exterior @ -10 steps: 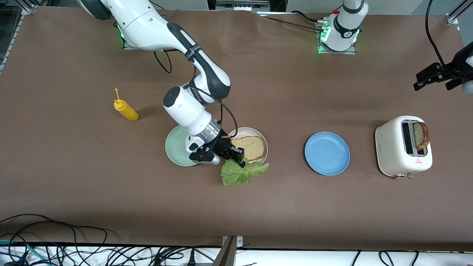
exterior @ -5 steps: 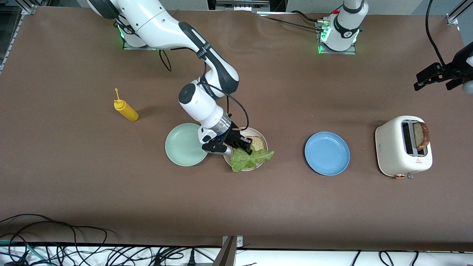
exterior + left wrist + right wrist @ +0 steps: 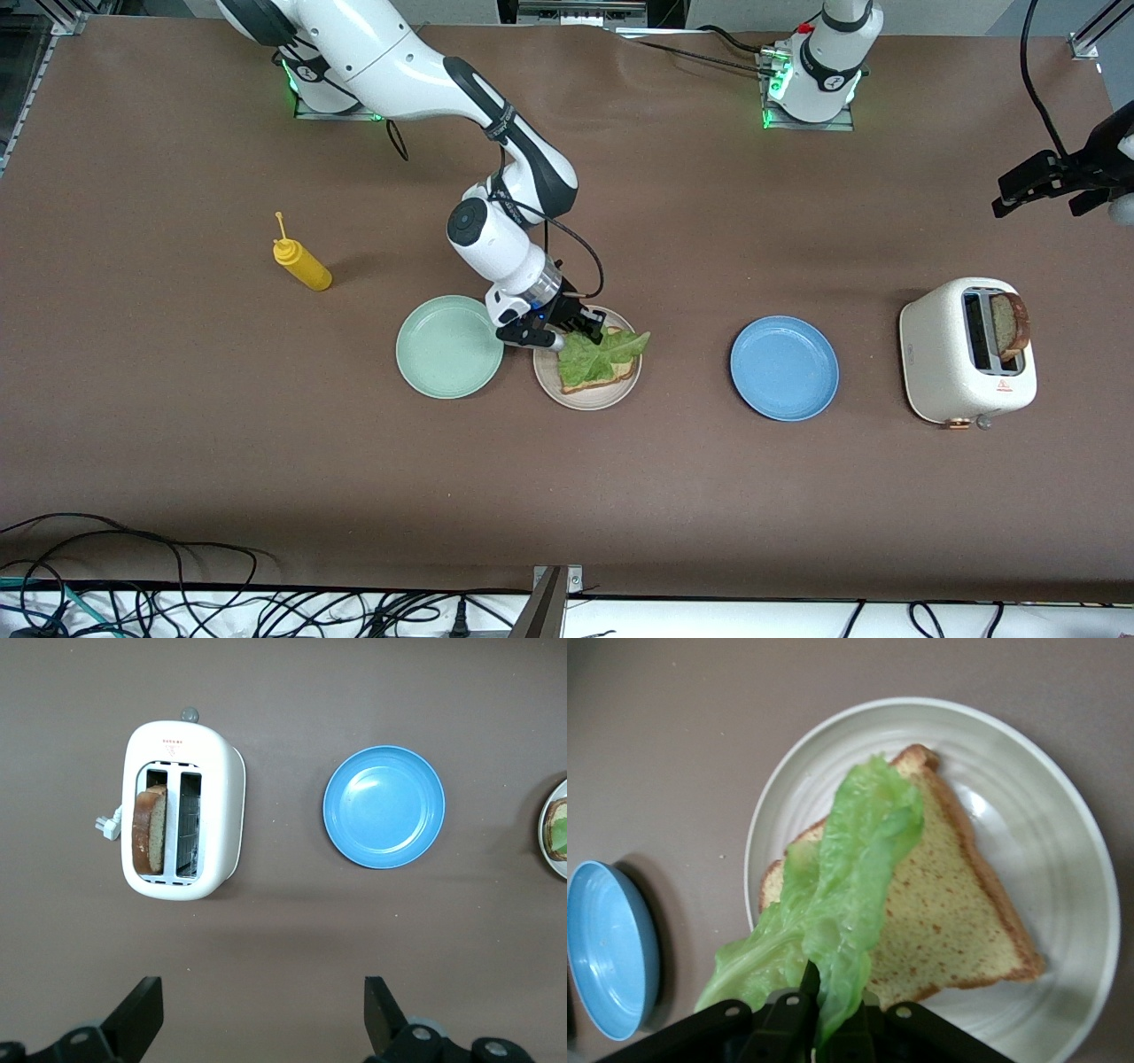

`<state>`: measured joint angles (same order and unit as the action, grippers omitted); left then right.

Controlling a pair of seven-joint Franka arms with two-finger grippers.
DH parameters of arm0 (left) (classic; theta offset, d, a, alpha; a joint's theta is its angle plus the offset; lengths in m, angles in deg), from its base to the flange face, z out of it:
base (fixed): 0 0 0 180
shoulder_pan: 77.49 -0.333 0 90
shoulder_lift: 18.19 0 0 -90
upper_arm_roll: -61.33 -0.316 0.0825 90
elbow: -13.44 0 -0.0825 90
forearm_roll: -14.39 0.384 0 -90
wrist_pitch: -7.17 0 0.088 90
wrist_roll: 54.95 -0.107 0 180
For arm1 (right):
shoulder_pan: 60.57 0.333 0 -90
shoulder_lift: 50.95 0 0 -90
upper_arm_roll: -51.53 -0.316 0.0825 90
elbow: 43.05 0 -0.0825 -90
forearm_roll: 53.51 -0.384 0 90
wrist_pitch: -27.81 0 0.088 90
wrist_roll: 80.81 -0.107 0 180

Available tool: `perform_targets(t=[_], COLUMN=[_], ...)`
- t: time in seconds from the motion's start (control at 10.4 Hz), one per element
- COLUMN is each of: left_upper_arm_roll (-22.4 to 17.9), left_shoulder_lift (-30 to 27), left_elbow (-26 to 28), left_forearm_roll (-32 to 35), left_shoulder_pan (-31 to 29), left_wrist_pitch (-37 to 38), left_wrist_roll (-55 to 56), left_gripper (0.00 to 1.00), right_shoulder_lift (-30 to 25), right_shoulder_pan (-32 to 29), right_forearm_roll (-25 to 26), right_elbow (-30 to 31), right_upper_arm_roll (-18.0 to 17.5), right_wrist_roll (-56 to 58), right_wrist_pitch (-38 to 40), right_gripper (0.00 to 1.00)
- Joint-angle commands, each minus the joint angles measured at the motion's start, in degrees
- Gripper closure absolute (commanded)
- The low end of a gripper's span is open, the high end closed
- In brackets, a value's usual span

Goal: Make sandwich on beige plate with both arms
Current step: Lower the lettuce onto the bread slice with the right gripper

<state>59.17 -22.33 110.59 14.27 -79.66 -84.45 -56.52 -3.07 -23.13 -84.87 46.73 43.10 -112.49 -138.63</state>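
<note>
**Fig.: Lettuce held over bread on beige plate**

Surroundings. Brown table (image 3: 177, 425) carries three plates in a row. Mint plate (image 3: 449, 346) lies just beside the beige plate (image 3: 586, 397), toward the right arm's end; both the mint and the blue plate (image 3: 784, 368) bear nothing. Blue plate sits apart from the beige one, toward the left arm's end. White toaster (image 3: 966, 353) stands past the blue plate at that end, w/ one bread slice (image 3: 1010, 324) upright in one slot, top edge sticking out; the other slot shows no bread. Yellow squeeze bottle (image 3: 301, 261) stands alone toward the right arm's end, farther from the front camera than the plates. Cables run along the table's near edge. Nothing lies between the plates.

Task items. One bread slice (image 3: 957, 912) lies flat on the beige plate. Lettuce (image 3: 833, 912) hangs from the right gripper and drapes over part of that slice; whether it rests on the bread cannot be told.

Arms. Right arm reaches from its base, forearm angled down, wrist bent toward the beige plate. Right gripper (image 3: 580, 335) is over the plate's rim nearest the bases, fingers pinched tight on the leaf's end. Left arm waits; left gripper (image 3: 1045, 188) hangs high over the table near the toaster end, fingers (image 3: 142, 1014) spread wide, holding nothing.
</note>
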Motion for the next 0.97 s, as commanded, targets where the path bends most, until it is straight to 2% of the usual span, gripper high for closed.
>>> perform_targets(t=[0.0,0.1,0.19,0.39,0.87], left_upper_arm_roll=[0.15,0.15,0.15,0.15,0.15], left_shoulder_lift=[0.45,0.45,0.45,0.45,0.45], left_elbow=[-1.35,-1.35,-1.35,-1.35,-1.35], left_forearm_roll=[1.88,1.79,1.79,1.79,1.88], left_shoulder_pan=[-0.12,-0.12,-0.12,-0.12,-0.12], left_wrist_pitch=[0.92,0.92,0.92,0.83,0.92], left_wrist_roll=[-0.37,-0.37,-0.37,-0.37,-0.37], left_gripper=[0.00,0.00,0.00,0.00,0.00], right_shoulder_lift=[-0.86,-0.94,-0.94,-1.38,-3.75], right_shoulder_pan=[0.09,0.09,0.01,-0.08,-0.35], right_forearm_roll=[-1.34,-1.34,-1.25,-1.25,-1.34], right_elbow=[1.18,1.18,1.10,0.75,-0.39], right_upper_arm_roll=[-0.27,-0.27,-0.27,-0.18,-0.10], right_wrist_roll=[0.30,0.48,0.56,0.39,-2.06], right_wrist_pitch=[-1.51,-1.51,-1.51,-1.34,0.85], right_gripper=[1.00,0.80,0.37,0.12,0.11])
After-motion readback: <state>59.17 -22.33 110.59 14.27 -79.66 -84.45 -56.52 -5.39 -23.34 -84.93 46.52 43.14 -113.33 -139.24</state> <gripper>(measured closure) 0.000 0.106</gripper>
